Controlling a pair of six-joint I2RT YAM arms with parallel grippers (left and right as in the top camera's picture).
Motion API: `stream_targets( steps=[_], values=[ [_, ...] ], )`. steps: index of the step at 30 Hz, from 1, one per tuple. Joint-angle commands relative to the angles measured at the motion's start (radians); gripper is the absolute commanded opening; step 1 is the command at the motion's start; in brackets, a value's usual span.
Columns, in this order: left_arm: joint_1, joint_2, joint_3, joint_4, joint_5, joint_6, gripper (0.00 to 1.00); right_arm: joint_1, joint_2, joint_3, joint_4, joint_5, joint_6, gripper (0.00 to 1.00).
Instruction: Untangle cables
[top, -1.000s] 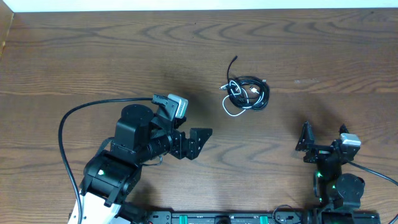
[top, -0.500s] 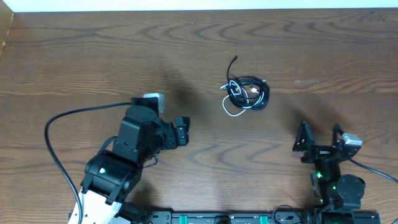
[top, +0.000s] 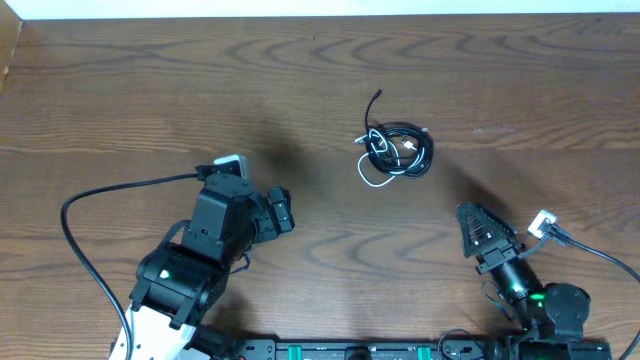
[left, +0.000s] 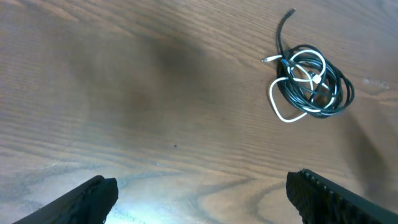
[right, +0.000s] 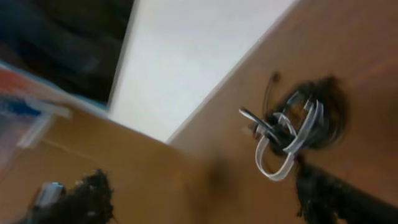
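I see the cables (top: 396, 152) on the table (top: 120, 90), ahead of the left gripper (top: 282, 212) and right gripper (top: 476, 228), nearer the right.

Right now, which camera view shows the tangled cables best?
The left wrist view: the cables are large, sharp and unobstructed, white loops distinct from black coils. Overhead shows the cables whole but small; the right wrist view shows them blurred.

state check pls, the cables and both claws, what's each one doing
black cables, coiled together in one tangled bundle, not held
white cable, looped through the black coil, tangled, not held
left claw, open, empty, apart from the bundle
right claw, open, empty, apart from the bundle
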Motion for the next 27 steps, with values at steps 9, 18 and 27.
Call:
stream_targets(
  steps=[9,18,27],
  values=[
    [-0.001,0.001,0.024,-0.002,-0.018,-0.005,0.93,-0.003,0.409,0.496,-0.443,0.077,-0.323,0.99],
    [-0.001,0.001,0.024,-0.002,-0.018,-0.005,0.93,0.087,0.911,0.759,-0.573,0.090,-0.518,0.99],
    [-0.001,0.001,0.024,-0.002,-0.018,-0.005,0.93,0.205,1.348,0.916,-0.510,0.347,-0.475,0.87]
  ],
)
